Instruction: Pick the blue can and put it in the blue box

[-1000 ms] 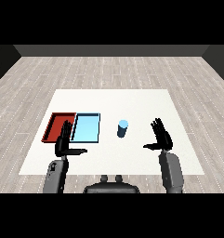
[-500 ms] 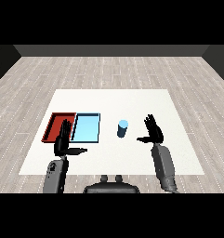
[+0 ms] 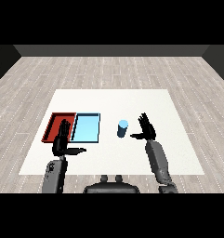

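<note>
Right hand (image 3: 147,130) has closed in beside the upright blue can (image 3: 122,128), fingers released; grasp not yet made.

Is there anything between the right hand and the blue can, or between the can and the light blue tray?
Nothing visible. The right hand is open beside the blue can with only bare table between. The stretch from the can to the light blue tray is bare table too.

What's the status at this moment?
Both hands open: right hand beside blue can, not touching; left hand idle. Can upright on table. Blue tray unobstructed.
</note>
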Controlling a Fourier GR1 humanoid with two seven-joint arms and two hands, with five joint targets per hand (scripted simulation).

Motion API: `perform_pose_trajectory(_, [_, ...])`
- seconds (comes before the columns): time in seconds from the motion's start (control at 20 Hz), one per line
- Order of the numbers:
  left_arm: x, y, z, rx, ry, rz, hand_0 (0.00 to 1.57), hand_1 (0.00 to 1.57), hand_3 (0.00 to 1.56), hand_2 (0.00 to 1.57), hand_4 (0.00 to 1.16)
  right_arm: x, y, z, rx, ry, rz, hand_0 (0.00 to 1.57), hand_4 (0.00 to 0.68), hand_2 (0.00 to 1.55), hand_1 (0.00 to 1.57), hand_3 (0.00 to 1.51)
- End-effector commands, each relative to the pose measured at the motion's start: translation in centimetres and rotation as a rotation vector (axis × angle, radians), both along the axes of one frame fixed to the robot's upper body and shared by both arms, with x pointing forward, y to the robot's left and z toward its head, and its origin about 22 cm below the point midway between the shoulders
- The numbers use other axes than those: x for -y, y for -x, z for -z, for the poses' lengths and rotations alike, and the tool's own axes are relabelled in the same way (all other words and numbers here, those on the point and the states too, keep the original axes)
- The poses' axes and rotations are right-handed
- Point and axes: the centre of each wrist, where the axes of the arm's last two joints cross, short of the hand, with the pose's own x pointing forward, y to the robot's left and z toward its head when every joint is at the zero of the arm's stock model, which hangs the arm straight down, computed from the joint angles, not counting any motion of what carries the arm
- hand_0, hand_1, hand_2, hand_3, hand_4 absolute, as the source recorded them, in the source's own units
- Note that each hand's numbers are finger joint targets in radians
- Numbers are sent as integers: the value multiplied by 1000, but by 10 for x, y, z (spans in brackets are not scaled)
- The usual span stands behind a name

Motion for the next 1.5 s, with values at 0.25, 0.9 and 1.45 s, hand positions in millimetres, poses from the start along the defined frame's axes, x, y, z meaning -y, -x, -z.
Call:
perform_pose_trajectory(0.25, [0,8,10,-14,-1,11,0,0,0,0,0,-43,-4,12,-24,-32,-40,0,0,0,0,0])
perform_pose_trajectory(0.9, [-3,7,0,-13,1,8,0,0,0,0,0,-84,-25,17,-66,39,-69,0,0,0,0,0])
perform_pose_trajectory(1.45, [-8,1,-11,-9,9,-3,0,0,0,0,0,-102,-33,22,-91,93,-76,0,0,0,0,0])
